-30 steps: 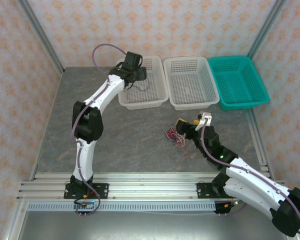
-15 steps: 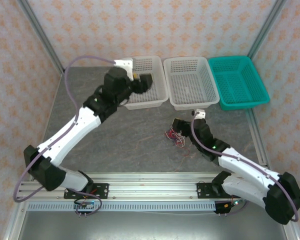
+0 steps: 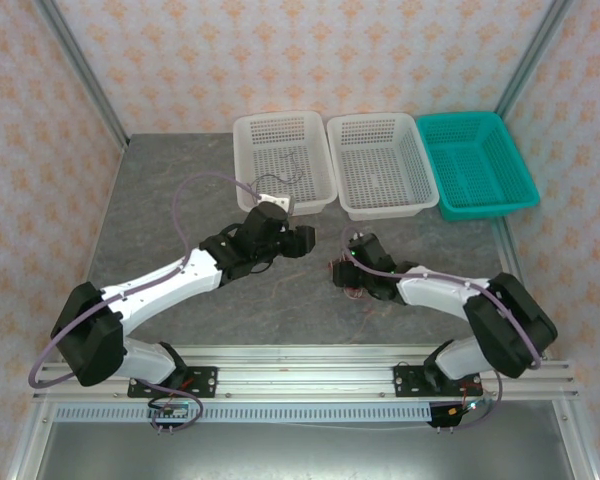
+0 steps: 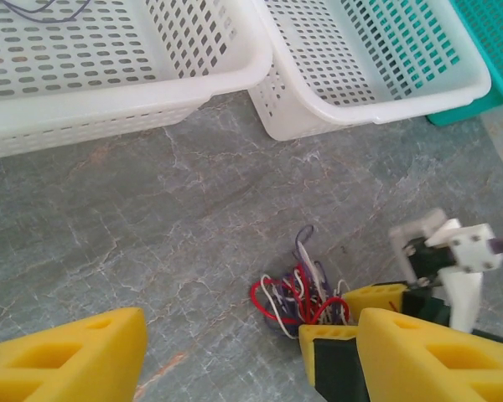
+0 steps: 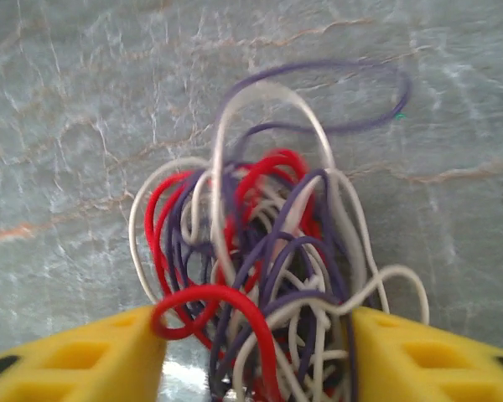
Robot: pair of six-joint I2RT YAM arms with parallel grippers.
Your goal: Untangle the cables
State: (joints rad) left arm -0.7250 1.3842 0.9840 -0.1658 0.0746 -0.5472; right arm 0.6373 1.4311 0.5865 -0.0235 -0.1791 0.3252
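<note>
Right hand (image 5: 256, 356): straddling the cables (image 5: 268, 268), grip unclear.
Left hand (image 4: 243, 352): hanging wide, empty.
Risk: pinching several strands together, then dragging the whole bunch along the counter (image 4: 151, 226).

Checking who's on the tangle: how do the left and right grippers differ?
The right gripper straddles the cables; the left gripper stands open short of them, holding nothing. The right is down at the table; the left hangs above it. Both are yellow-fingered.

White-shelled arms (image 3: 150, 285) with black joints (image 3: 85, 340) carry lilac cables (image 3: 177, 212) and tools (image 5: 256, 356) with yellow fingers (image 4: 67, 360).
</note>
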